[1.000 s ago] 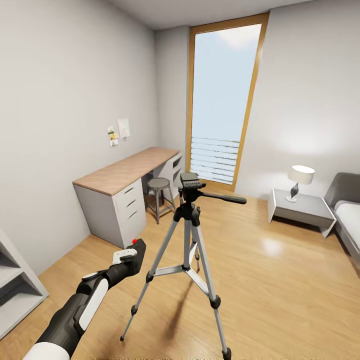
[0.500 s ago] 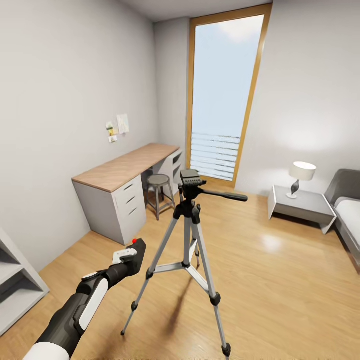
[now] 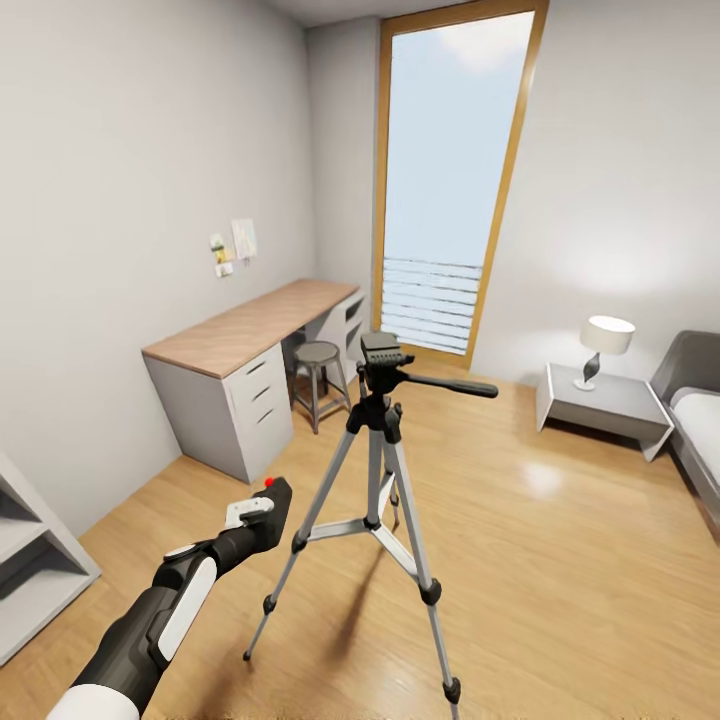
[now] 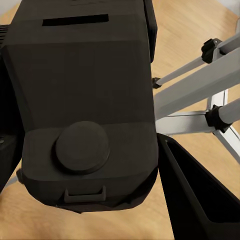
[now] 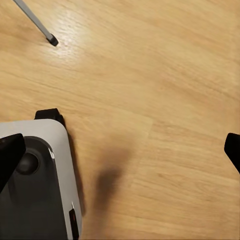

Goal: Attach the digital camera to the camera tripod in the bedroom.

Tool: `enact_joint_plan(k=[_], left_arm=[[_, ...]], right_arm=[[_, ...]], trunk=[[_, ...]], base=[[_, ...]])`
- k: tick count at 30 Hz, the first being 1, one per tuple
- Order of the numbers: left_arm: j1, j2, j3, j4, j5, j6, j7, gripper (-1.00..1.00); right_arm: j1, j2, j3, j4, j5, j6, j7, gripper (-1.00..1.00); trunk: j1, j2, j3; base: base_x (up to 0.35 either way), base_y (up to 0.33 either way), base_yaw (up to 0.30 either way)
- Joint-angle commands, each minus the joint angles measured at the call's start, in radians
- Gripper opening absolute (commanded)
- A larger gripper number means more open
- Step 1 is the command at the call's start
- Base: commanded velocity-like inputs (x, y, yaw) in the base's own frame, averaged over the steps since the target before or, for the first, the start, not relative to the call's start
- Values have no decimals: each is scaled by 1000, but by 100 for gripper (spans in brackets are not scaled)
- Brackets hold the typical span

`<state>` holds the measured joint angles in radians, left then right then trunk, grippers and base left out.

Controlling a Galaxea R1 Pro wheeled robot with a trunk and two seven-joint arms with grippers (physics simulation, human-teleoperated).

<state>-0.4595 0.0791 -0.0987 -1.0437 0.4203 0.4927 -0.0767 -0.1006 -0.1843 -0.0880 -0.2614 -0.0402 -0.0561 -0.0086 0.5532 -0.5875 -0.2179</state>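
Lower left of frame: the left pincer (image 3: pixel 262 508) pinches the digital camera (image 3: pixel 272 505), carried but not yet mounted on the camera tripod (image 3: pixel 378 470) at centre, whose head plate remains bare.

Bright daylight from window (image 3: pixel 448 180); soft glare patch on floor (image 3: pixel 560 560); lamp (image 3: pixel 604 345) lit; renders sharp.

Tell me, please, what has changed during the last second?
The head view has shifted slightly, so the camera moved; the camera tripod sits a little higher in the picture. The left end effector stays shut on the digital camera, at the same place beside the tripod.
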Motion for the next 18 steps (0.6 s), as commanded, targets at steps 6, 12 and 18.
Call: enact_joint_plan(k=[6,12,18], left_arm=[[-1,1,-1,0,2,4,-2,-100],[-1,1,-1,0,2,4,-2,-100],[-1,1,-1,0,3,4,-2,-100]], right_arm=[[-1,0,-2,1,-4,-4,0,100],[-1,0,-2,1,-5,-4,1,100],[-1,0,-2,1,-4,-4,1,100]], trunk=[[0,-1,-11],[0,-1,-21],[0,-1,-31]], base=[[0,0,0],[0,0,0],[0,0,0]])
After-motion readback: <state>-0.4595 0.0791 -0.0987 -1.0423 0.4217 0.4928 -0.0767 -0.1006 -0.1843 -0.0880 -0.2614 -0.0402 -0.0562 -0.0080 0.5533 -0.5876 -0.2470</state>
